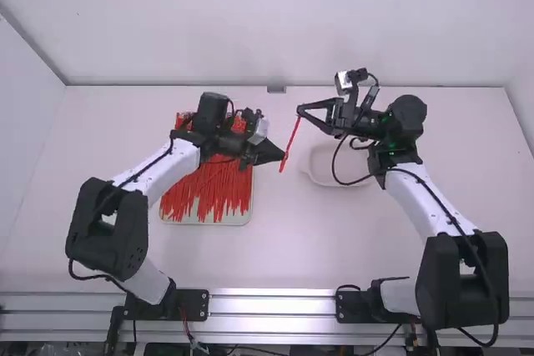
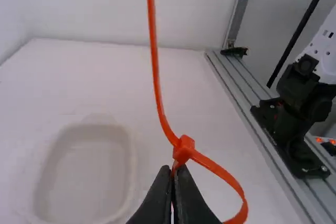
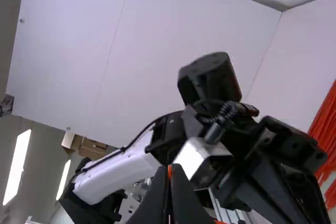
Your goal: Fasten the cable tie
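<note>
White table (image 1: 467,147), mid-span toward the far edge: I see the orange-red plastic cable tie (image 1: 290,143) held nearly upright in the air, loop down. Left gripper (image 1: 279,156) pinches its head and right gripper (image 1: 300,111) pinches its tail, the two arms angled inward.

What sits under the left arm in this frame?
A tray piled with red cable ties. The left arm covers the pile's far end, so whatever lies there cannot be seen.
</note>
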Robot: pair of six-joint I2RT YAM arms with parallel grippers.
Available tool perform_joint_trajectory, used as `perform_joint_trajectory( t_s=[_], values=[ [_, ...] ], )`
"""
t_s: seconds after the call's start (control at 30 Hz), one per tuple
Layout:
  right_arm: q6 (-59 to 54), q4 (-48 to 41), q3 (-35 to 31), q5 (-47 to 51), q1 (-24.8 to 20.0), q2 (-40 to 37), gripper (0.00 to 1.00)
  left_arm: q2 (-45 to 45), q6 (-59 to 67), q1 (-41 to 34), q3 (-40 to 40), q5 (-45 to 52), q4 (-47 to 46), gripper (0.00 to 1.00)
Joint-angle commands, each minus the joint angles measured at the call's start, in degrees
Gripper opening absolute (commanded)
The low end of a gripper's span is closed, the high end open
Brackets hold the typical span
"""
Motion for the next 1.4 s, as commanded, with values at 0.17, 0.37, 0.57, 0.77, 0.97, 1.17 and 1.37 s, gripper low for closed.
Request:
perform_joint_trajectory(
  t_s=[0.17, 0.37, 0.57, 0.77, 0.97, 1.17, 1.37],
  values=[
    [1.9, 1.9, 1.8, 2.4, -0.8, -1.0, 0.00, 0.5, -9.6, 0.1, -7.9, -5.1, 5.2, 0.02],
    [1.9, 1.9, 1.8, 2.3, -1.0, -1.0, 0.00, 0.5, -12.4, -0.2, -8.1, -4.7, 9.2, 0.02],
    [1.9, 1.9, 1.8, 1.3, -1.6, -1.0, 0.00, 0.4, -22.5, -0.1, -8.1, -4.7, 19.8, 0.02],
    [0.8, 1.7, 1.8, 0.7, -1.6, -1.0, 0.28, 0.3, -38.2, 1.0, -8.1, -4.5, 38.1, 0.02],
    [0.5, 1.7, 1.8, -1.5, -1.6, -1.0, 0.44, 0.1, -60.2, 3.1, -8.1, 1.6, 65.5, 0.02],
    [-1.0, 1.7, 1.7, -2.1, -0.9, -1.0, 0.48, 0.1, -76.8, 4.0, -8.1, 2.6, 83.4, 0.02],
    [-1.8, 1.7, 1.8, -2.0, 1.2, -1.0, 0.49, 0.1, -84.8, 3.1, -8.1, 2.3, 91.0, 0.02]
  ],
)
